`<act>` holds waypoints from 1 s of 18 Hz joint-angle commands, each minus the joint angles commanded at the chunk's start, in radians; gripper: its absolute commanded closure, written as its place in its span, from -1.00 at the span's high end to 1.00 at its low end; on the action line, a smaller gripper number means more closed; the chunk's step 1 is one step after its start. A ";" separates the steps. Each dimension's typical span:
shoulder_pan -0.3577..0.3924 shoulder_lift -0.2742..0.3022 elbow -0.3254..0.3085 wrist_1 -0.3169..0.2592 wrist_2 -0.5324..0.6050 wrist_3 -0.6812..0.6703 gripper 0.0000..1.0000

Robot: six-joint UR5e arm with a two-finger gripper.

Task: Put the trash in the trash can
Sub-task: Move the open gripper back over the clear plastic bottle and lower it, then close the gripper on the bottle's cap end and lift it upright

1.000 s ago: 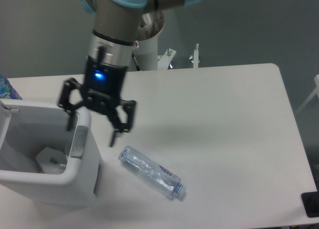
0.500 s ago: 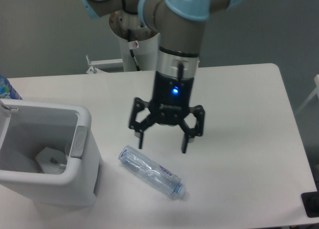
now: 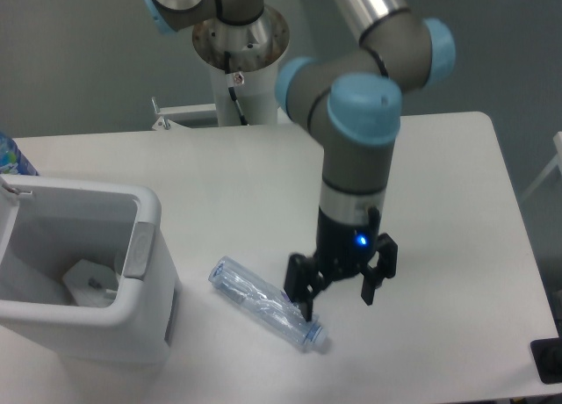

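One piece of trash, a white wrapper [image 3: 86, 281], already lies inside the trash can [image 3: 145, 246], well off to one side of the fingers [image 3: 338, 296]. The crushed clear bottle [image 3: 265, 303] is still on the tabletop [image 3: 421, 176], its cap end just beside the nearer finger. The fingers are spread wide and hold nothing. Left to do: grasp the bottle, carry it over, drop it in. Count: one bottle, one wrapper, one can.

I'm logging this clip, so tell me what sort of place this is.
Probably a robotics lab or test cell: a UR5e arm on a pedestal base, a bare white table, and staged props, a crushed clear bottle and a white-grey trash can.
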 joint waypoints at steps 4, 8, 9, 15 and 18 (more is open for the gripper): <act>-0.038 -0.067 0.000 -0.002 0.002 -0.020 1.00; -0.065 -0.088 -0.017 -0.003 0.040 -0.058 1.00; -0.065 -0.088 -0.026 -0.003 0.043 -0.058 1.00; -0.081 -0.100 -0.058 -0.003 0.100 -0.092 1.00; -0.101 -0.114 -0.057 -0.002 0.130 -0.095 1.00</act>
